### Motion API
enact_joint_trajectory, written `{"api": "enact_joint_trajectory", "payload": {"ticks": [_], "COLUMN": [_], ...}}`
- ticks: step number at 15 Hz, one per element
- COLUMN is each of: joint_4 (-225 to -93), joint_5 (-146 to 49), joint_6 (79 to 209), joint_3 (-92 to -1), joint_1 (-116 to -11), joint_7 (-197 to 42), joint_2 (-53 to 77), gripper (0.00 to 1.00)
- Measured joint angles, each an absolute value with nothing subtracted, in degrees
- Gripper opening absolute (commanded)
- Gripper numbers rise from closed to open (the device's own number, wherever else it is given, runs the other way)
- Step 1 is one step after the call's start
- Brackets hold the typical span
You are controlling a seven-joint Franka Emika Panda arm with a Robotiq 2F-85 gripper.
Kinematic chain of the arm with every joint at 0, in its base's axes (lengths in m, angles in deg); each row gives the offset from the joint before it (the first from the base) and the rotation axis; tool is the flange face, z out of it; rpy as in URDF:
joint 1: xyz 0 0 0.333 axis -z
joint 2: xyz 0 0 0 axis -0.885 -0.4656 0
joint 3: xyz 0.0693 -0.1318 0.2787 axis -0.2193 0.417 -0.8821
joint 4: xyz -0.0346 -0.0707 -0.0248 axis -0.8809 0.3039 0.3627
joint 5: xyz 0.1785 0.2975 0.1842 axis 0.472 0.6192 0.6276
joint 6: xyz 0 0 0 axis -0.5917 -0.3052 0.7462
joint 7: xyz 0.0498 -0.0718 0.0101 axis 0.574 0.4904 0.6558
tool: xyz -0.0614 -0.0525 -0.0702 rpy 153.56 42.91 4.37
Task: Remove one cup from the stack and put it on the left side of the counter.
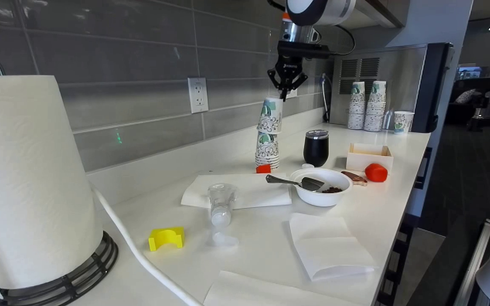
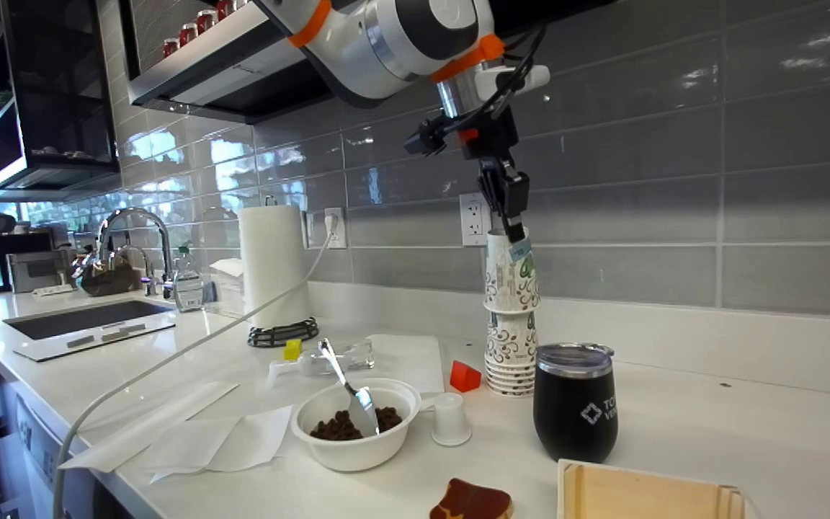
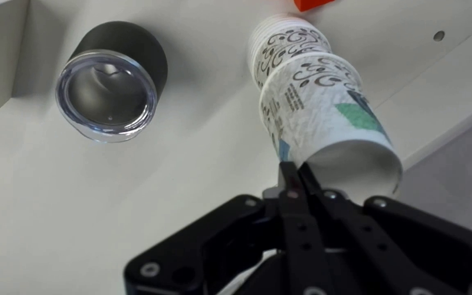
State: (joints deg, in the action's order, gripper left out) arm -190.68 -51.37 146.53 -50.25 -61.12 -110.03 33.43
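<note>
We have the top printed paper cup (image 1: 270, 115) pinched, bottom-up, above its stack (image 1: 267, 148).

Our Robotiq gripper (image 3: 296, 167) is closed on the edge of the cup's upturned base, its fingertips on either side of that edge in the wrist view. In both exterior views we see the cup's rim well above the rims nested below, with the next cup's printed wall showing between; whether the two touch, we can't make out. The stack stands on the off-white counter (image 1: 262, 236) near the grey tile wall (image 1: 130, 95), a red block (image 2: 465, 376) just beside its foot. We also see a black lidded tumbler (image 2: 575, 418) near it.
</note>
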Motion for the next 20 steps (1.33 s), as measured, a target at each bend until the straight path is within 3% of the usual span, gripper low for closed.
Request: {"api": "enact_joint_trajectory", "payload": {"ticks": [20], "joint_4": [-212.83], "joint_5": [-53.16], "joint_6": [140.72], "joint_3": [-54.38], "joint_1": [-60.49], "joint_7": [-98.1], "joint_2": [55.81], "gripper": [0.01]}}
